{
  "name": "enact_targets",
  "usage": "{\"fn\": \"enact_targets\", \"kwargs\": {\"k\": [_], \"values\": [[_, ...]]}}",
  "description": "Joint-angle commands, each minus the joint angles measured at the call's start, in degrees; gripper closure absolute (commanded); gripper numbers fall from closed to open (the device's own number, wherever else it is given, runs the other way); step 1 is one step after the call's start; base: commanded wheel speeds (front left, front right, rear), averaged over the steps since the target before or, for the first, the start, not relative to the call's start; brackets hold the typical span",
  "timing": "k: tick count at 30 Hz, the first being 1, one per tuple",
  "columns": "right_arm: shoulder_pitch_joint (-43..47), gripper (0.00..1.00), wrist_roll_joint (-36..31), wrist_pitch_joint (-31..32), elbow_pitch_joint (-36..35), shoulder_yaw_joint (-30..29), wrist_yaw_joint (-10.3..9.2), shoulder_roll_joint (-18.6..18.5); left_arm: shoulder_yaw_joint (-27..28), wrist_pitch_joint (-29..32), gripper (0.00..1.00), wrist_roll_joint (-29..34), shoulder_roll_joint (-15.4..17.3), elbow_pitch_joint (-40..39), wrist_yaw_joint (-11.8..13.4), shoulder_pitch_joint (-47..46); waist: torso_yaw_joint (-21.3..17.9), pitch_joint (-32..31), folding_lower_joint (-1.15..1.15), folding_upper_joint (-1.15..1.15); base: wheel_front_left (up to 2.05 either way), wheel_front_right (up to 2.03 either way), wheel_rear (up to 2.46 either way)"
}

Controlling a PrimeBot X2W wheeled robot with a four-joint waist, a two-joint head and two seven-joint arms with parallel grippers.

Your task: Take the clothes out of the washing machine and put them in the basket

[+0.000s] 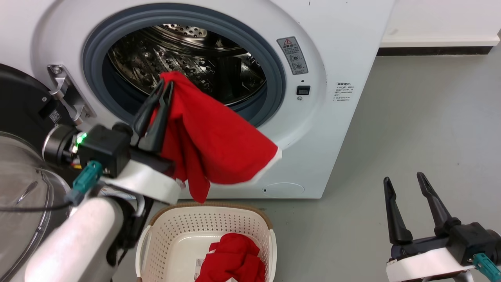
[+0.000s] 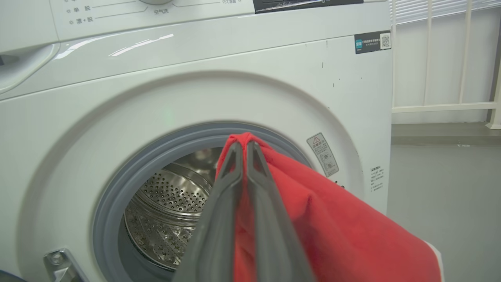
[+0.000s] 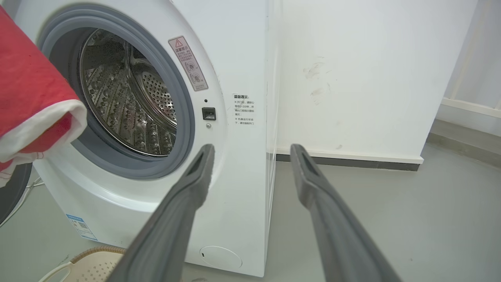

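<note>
Left gripper (image 1: 166, 84) clamped on red garment (image 1: 219, 141) just outside washing machine (image 1: 332, 47), near basket (image 1: 235, 208) rear rim; red pile (image 1: 235, 258) already inside basket, drum (image 1: 188, 51) seemingly empty; right gripper (image 1: 403, 178) spread.

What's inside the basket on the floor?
A bundle of red clothes lies in the basket, next to a bare patch of its bottom. Anything under the bundle is covered, and the basket's near end is cut off by the picture's edge.
</note>
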Motion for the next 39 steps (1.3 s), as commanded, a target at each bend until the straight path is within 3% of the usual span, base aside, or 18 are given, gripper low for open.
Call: {"fn": "enact_targets", "kwargs": {"k": [1, 9, 17, 28, 39], "values": [[0.3, 0.00, -0.1, -0.1, -0.3, 0.0, -0.04, 0.1, 0.0, 0.2, 1.00, 0.2, 0.2, -0.9, 0.4, 1.1, 0.1, 0.2, 0.01, -0.01, 0.00, 0.00, 0.00], [-1.3, 0.00, 0.1, -0.1, -0.7, -0.4, -0.04, 0.1, -1.0, 2.2, 1.00, -0.7, 2.9, -5.9, 2.7, 8.5, 0.6, 2.9, 0.01, -0.01, 0.00, 0.00, 0.00], [-4.8, 0.00, -0.5, -0.1, -1.2, -0.4, -0.04, 0.1, -2.4, 0.5, 1.00, -3.6, 1.8, -0.8, 1.4, 13.0, 0.0, 8.9, 0.01, -0.01, 0.00, 0.00, 0.00], [-11.2, 0.00, -0.3, -0.1, -2.5, -1.1, -0.04, 0.0, -4.4, -3.7, 1.00, -7.3, -4.6, 23.1, -5.9, 9.5, -2.9, 21.3, 0.01, -0.01, 0.00, 0.00, 0.00], [-17.1, 0.00, 0.4, -0.1, -4.3, -1.8, -0.04, 0.1, -6.8, -3.0, 1.00, -7.8, -12.7, 52.5, -14.2, -4.2, -5.1, 33.4, 0.01, -0.01, 0.00, 0.00, 0.00]]}}
